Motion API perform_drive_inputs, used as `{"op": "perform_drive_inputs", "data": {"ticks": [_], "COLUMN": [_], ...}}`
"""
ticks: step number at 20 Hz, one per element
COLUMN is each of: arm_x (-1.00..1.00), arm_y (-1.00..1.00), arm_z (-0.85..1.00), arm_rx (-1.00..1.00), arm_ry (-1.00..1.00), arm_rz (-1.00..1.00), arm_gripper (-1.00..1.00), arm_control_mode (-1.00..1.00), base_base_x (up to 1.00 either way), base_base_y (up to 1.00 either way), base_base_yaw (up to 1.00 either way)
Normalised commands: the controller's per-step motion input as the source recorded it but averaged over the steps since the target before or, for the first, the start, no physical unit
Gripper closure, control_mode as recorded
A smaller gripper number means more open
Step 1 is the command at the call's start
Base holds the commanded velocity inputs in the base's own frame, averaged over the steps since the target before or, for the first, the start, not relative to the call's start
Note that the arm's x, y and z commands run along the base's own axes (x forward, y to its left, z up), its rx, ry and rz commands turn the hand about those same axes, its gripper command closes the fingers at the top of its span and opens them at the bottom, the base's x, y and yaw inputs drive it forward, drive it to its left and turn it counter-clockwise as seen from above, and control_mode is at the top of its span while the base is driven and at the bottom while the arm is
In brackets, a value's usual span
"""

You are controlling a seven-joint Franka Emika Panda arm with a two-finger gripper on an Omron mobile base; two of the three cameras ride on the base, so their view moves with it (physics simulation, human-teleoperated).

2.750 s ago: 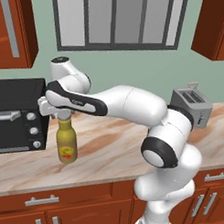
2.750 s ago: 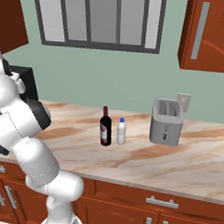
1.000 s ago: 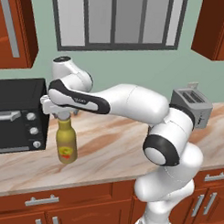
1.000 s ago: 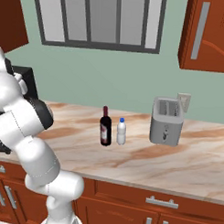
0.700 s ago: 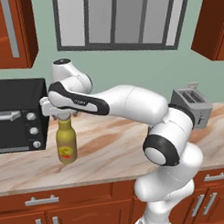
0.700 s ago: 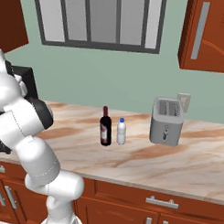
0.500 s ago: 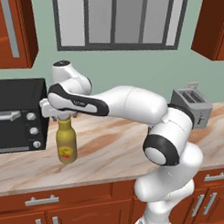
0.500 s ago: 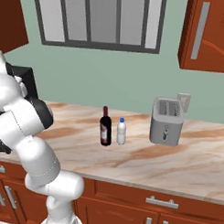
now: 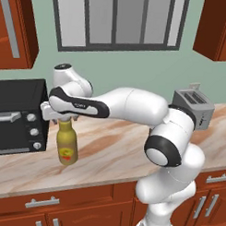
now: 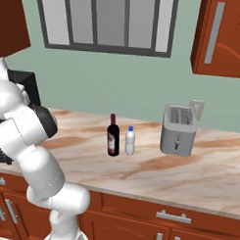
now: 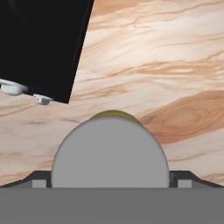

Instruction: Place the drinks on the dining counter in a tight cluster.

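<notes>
The fat olive-yellow bottle [image 9: 67,148] stands upright on the marbled counter just right of the black oven. My gripper [image 9: 64,118] hangs straight over it, closed on the grey cap, with one finger on each side. The fingertips [image 11: 181,180] touch the cap. Further right on the same counter, the dark wine bottle [image 10: 113,136] and the small white bottle with a blue cap [image 10: 130,141] stand side by side, almost touching. The dining counter is out of view.
The black oven [image 9: 15,116] stands close to the left of the olive bottle, with its knobs facing the counter's front edge. A silver toaster [image 10: 179,130] sits at the counter's right by the wall. Wooden cabinets hang above on both sides.
</notes>
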Motion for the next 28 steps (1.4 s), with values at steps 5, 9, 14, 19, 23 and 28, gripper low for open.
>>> {"op": "perform_drive_inputs", "data": {"ticks": [5,9,14,19,23,28], "arm_x": [0.0,0.0,-0.01,-0.18,-0.33,-0.36], "arm_y": [0.0,0.0,0.0,-0.06,-0.26,-0.41], "arm_z": [-0.23,-0.2,-0.14,-0.06,0.1,0.42], "arm_rx": [0.0,0.0,0.0,0.0,0.02,0.11], "arm_ry": [0.0,0.0,0.0,0.01,0.04,0.0], "arm_rz": [0.0,0.0,0.0,0.0,0.0,0.0], "arm_gripper": [-1.0,-1.0,1.0,1.0,1.0,1.0], "arm_control_mode": [-1.0,-1.0,-1.0,-1.0,-1.0,-1.0], "base_base_x": [0.0,0.0,0.0,0.0,0.0,0.0], "base_base_y": [0.0,0.0,0.0,0.0,0.0,0.0], "base_base_yaw": [0.0,0.0,0.0,0.0,0.0,0.0]}}
